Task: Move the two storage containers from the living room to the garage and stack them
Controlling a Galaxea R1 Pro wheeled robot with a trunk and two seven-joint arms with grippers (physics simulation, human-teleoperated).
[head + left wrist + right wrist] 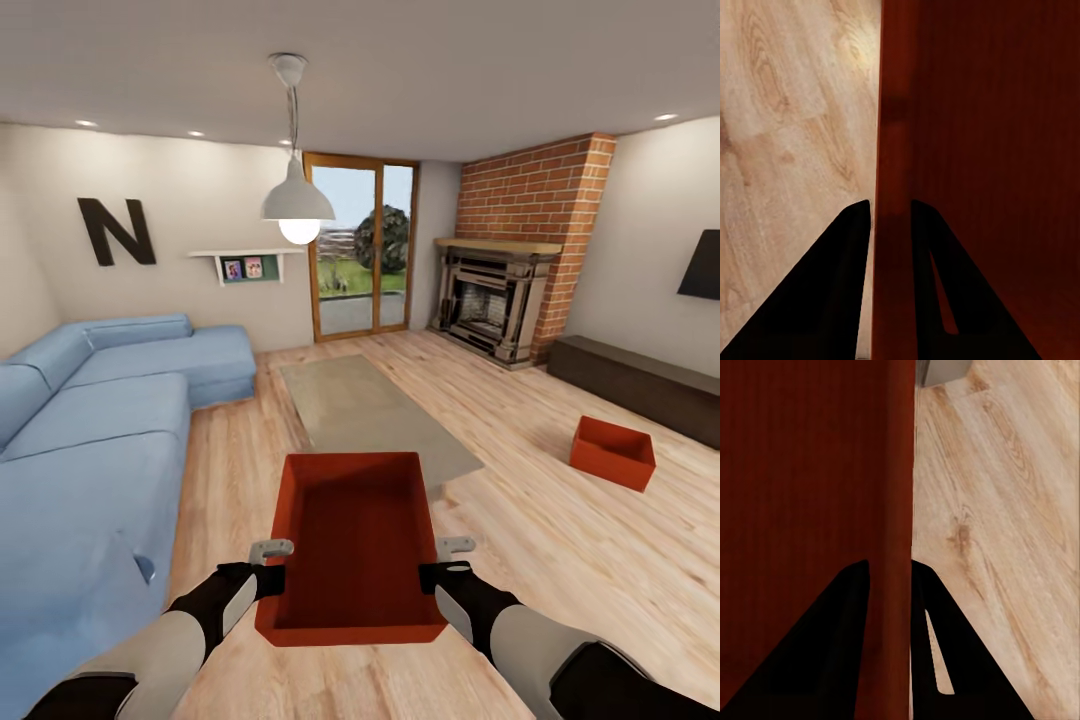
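Both arms reached forward and slightly inward from the lower corners of the head view, forearms roughly level, meeting a shallow orange-red rectangular open-top storage bin [352,545] held in front of the robot above the light wood plank floor [560,540]. The left gripper [272,566] clamped the bin's left long wall, one dark finger [832,285] outside and one inside, pinched narrow on the wall [891,150]. The right gripper [448,562] did the same on the right long wall [898,472], fingers [840,645] closed tight either side of it. A second identical orange-red bin [612,452] sat on the floor well apart to the right, near a dark low cabinet [640,385]. A blue sofa [90,430] lay to the left, a grey-topped low table [375,415] just beyond the held bin.
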